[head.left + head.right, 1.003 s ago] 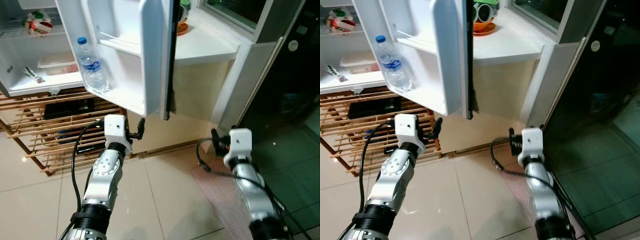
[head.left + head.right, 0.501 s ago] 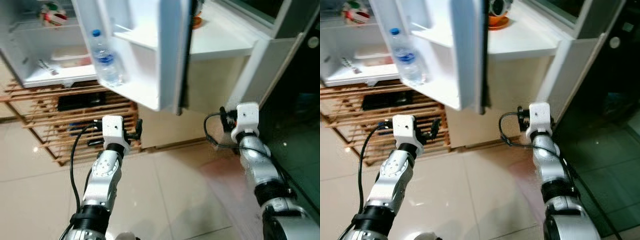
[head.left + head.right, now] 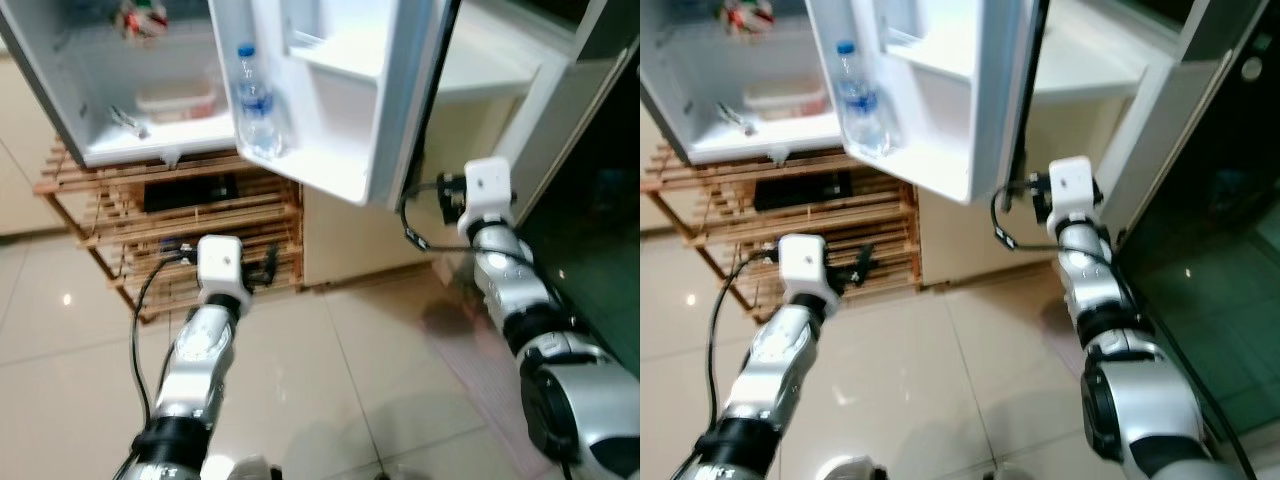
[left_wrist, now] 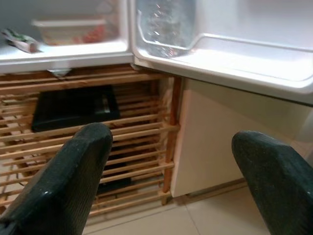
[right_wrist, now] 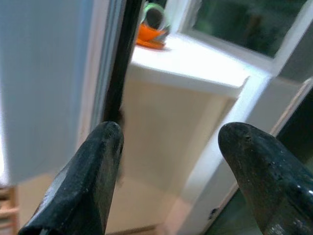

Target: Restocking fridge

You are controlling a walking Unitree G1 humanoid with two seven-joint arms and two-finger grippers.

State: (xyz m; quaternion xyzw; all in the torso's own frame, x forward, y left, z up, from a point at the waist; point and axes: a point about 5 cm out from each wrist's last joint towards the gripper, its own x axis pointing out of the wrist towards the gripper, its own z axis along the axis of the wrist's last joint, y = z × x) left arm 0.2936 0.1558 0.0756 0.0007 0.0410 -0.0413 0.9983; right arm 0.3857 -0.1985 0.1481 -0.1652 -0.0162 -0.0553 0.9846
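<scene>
1. My right gripper (image 5: 166, 176) is raised close to the outer edge of the open white fridge door (image 3: 990, 110), its two black fingers spread wide with nothing between them; I judge it is held there to take the door's edge, either to swing it wider or to push it to; whether a finger already touches the door I cannot tell.
2. My left gripper (image 4: 171, 181) hangs low in front of the slatted wooden rack (image 3: 255, 205) under the fridge, fingers likewise parted and empty; it carries no item to stock, so I take it as simply waiting.
3. The clear plastic water bottle with a blue cap (image 3: 255, 105) stands upright in the lower door bin, already stowed; inside the white fridge compartment (image 3: 60, 100) a shallow clear lidded container (image 3: 175, 102) lies on the bottom shelf with a small wrapped packet (image 3: 128, 120) just beside it, and a red-and-white packet (image 3: 142, 14) sits higher up.
4. A flat black box (image 4: 73, 106) rests on the rack's slats.
5. The floor is glossy cream tile (image 3: 330, 400), reflective and probably slick; a pale woven mat (image 3: 470, 345) lies under my right arm.
6. To my right a white countertop (image 5: 195, 63) carries an orange bowl-like object (image 5: 152, 30), beneath a dark window; a dark glass door (image 3: 1210, 230) stands further right.
</scene>
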